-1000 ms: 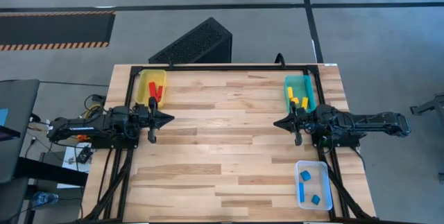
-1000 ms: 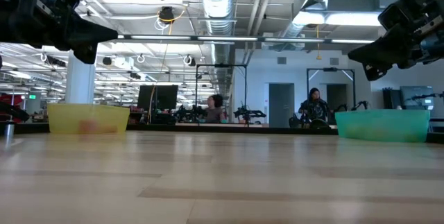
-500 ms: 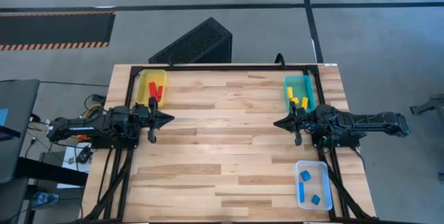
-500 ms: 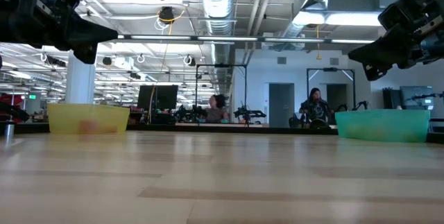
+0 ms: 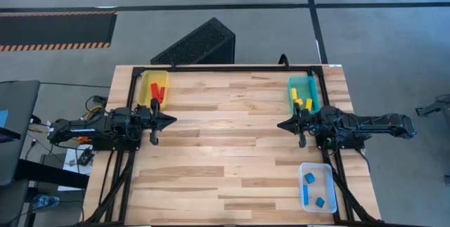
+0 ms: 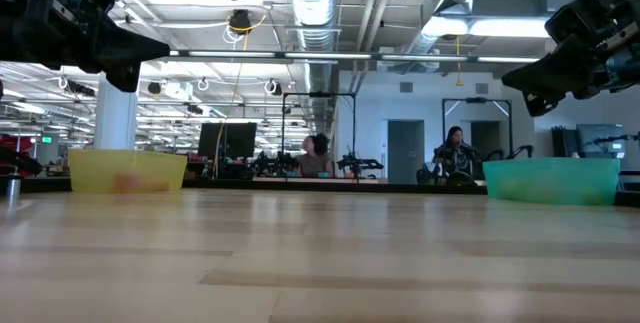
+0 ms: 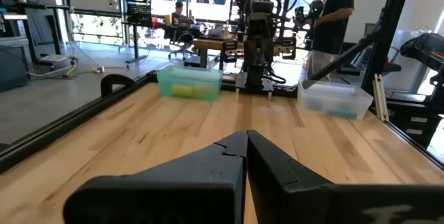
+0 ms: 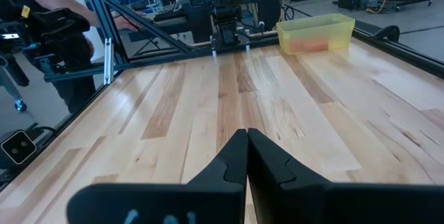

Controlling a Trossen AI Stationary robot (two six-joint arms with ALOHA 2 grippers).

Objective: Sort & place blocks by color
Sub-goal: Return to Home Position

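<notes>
Red blocks (image 5: 156, 91) lie in the yellow tray (image 5: 146, 85) at the far left. Yellow blocks (image 5: 302, 100) lie in the teal tray (image 5: 309, 85) at the far right. Blue blocks (image 5: 310, 178) lie in the clear tray (image 5: 325, 173) at the near right. My left gripper (image 5: 173, 120) is shut and empty above the table's left side; it also shows in the left wrist view (image 7: 246, 138). My right gripper (image 5: 280, 124) is shut and empty above the right side; it also shows in the right wrist view (image 8: 247, 135).
The wooden table (image 5: 232, 143) has a black frame around it. A dark slatted box (image 5: 200, 44) lies on the floor beyond the far edge. People stand in the room beyond the table (image 6: 455, 153).
</notes>
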